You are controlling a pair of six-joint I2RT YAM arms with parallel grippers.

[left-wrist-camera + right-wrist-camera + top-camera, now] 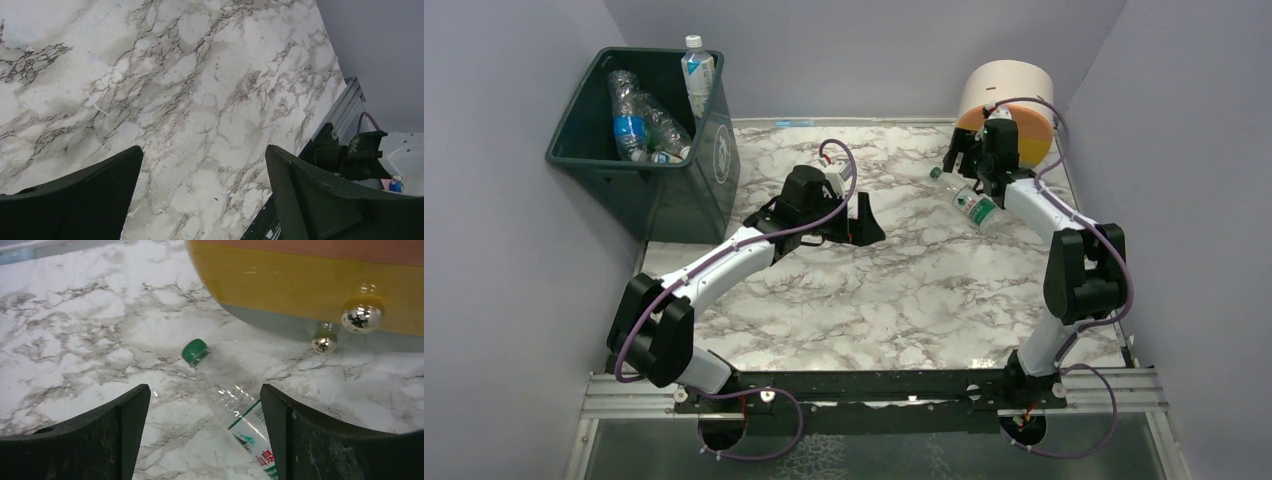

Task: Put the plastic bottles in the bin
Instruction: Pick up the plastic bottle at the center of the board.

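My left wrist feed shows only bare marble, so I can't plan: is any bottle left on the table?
Observer: One, a green-capped bottle, lying on its side at the far right beside the big cylinder.
Operator: Is the right tool on it?
Observer: The right tool is open over it, not gripping it.
Operator: Where's the bin?
Observer: The bin stands far left, with bottles already inside.

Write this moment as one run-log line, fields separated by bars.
left gripper: jaws open, empty | right gripper: jaws open over lying green-capped bottle | bin: several bottles inside
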